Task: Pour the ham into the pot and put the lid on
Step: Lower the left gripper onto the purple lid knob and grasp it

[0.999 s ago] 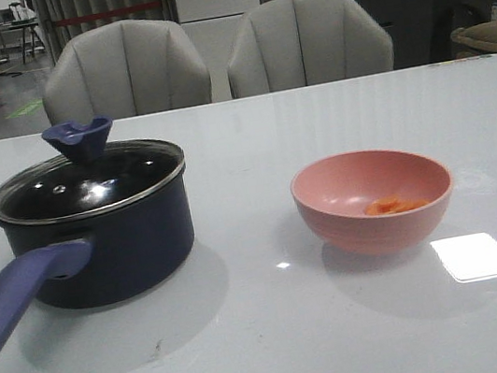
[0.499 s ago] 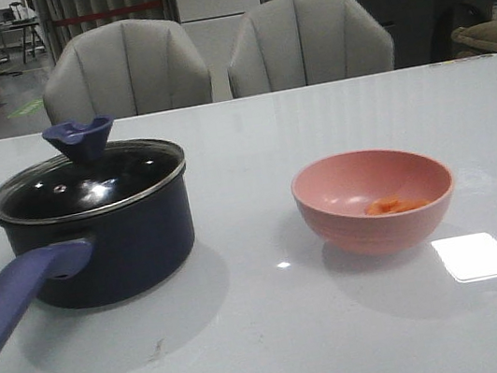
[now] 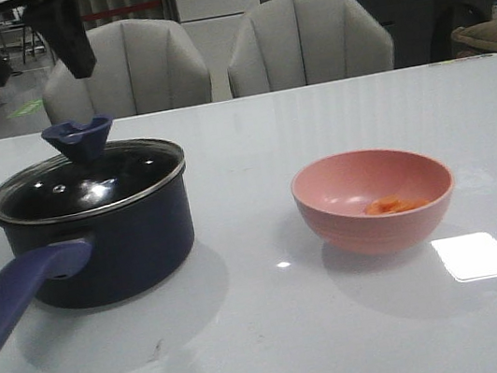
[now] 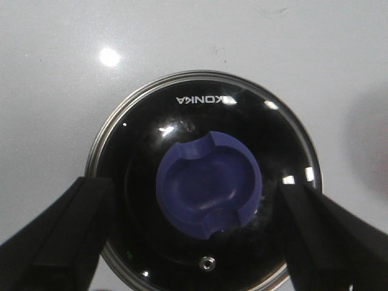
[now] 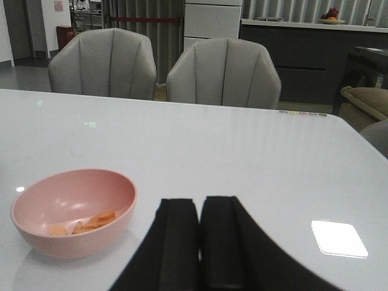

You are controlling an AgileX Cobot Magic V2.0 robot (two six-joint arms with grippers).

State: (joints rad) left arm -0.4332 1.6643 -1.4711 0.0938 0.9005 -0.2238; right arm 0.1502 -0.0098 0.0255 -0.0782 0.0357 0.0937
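The dark pot [image 3: 111, 241] with a long purple-blue handle [image 3: 20, 294] stands at the left of the table. The glass lid [image 3: 87, 182] sits on it, with its blue flared knob [image 3: 79, 140] on top. My left gripper [image 3: 25, 61] is open, high above the knob. In the left wrist view the lid [image 4: 145, 157] and knob [image 4: 209, 185] lie between my spread fingers [image 4: 66, 230]. The ham [image 3: 395, 205] is a small orange heap in the pink bowl [image 3: 374, 200]. My right gripper [image 5: 199, 209] is shut and empty, to the right of the bowl [image 5: 73, 212].
Two grey chairs [image 3: 126, 69] stand behind the table's far edge. A bright light patch [image 3: 475, 256] reflects on the table in front of the bowl, to its right.
My left gripper has come into the front view at the top left, above the lid's knob. Pot, lid and bowl have not moved.
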